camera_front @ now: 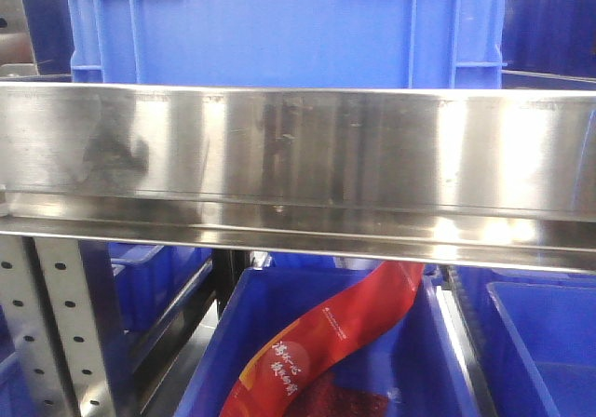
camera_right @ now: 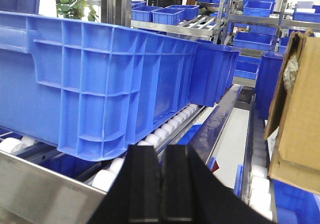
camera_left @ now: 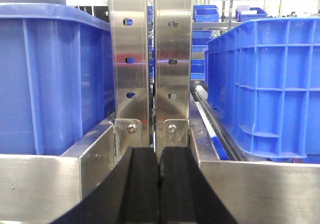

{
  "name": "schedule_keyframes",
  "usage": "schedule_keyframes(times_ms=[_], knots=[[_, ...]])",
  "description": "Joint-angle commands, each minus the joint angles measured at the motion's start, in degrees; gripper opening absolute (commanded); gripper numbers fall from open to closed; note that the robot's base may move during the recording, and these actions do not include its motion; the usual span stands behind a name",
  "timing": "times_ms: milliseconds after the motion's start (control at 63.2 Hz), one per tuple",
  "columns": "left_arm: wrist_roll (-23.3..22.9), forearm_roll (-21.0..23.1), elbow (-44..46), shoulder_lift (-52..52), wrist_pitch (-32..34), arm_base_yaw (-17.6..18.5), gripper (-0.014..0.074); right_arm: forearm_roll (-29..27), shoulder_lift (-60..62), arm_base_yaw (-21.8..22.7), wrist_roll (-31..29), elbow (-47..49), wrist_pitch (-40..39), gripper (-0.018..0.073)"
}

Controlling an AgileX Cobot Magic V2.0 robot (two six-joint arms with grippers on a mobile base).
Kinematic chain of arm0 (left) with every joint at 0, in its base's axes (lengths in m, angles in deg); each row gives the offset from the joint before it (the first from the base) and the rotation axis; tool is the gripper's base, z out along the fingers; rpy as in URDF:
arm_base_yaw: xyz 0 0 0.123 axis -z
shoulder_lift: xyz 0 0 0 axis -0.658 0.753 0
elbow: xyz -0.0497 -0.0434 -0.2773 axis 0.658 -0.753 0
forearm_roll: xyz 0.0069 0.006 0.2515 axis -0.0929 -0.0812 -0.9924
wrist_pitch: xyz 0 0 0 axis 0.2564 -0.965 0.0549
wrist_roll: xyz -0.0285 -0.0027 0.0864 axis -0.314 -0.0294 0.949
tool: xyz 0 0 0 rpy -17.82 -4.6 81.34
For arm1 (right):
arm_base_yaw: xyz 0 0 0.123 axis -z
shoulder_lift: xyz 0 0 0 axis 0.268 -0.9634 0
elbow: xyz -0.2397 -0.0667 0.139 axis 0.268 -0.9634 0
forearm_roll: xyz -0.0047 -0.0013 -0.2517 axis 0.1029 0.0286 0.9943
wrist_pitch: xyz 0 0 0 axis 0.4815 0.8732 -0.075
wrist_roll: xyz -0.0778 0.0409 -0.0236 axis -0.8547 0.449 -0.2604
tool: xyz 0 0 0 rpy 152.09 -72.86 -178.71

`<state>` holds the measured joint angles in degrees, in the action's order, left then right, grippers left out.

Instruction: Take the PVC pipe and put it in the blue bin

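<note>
No PVC pipe shows in any view. My left gripper (camera_left: pixel 159 153) is shut and empty. It points at two steel uprights (camera_left: pixel 150 59) that stand between a blue bin on the left (camera_left: pixel 50 79) and a blue bin on the right (camera_left: pixel 265 84). My right gripper (camera_right: pixel 162 151) is shut and empty. It sits in front of a large blue bin (camera_right: pixel 100 79) resting on white rollers (camera_right: pixel 165 129). Neither gripper shows in the front view, where a blue bin (camera_front: pixel 279 26) stands on the shelf above a steel rail (camera_front: pixel 298 156).
Below the rail, a lower blue bin (camera_front: pixel 410 361) holds a red printed bag (camera_front: pixel 326 343). A cardboard box (camera_right: pixel 297 109) stands at the right of the right wrist view. A steel front lip (camera_right: pixel 45 189) and perforated posts (camera_front: pixel 56 333) bound the shelves. More blue bins fill the racks behind.
</note>
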<state>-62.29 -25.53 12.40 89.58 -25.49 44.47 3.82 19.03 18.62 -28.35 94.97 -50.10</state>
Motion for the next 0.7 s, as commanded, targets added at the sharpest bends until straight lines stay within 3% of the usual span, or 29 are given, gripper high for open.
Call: schedule_keyframes(times_ms=[0, 332, 681], knots=[[-0.1, -0.1, -0.2, -0.4, 1.6, -0.3, -0.0111, 0.3, 0.3, 0.2, 0.0, -0.2, -0.7, -0.0162], [-0.1, 0.0, -5.9, -0.6, 2.2, -0.3, -0.0111, 0.3, 0.3, 0.2, 0.0, -0.2, -0.7, -0.0162], [-0.1, 0.6, -5.9, -3.2, 0.0, -0.3, -0.0111, 0.3, 0.3, 0.2, 0.0, -0.2, -0.7, -0.0162]])
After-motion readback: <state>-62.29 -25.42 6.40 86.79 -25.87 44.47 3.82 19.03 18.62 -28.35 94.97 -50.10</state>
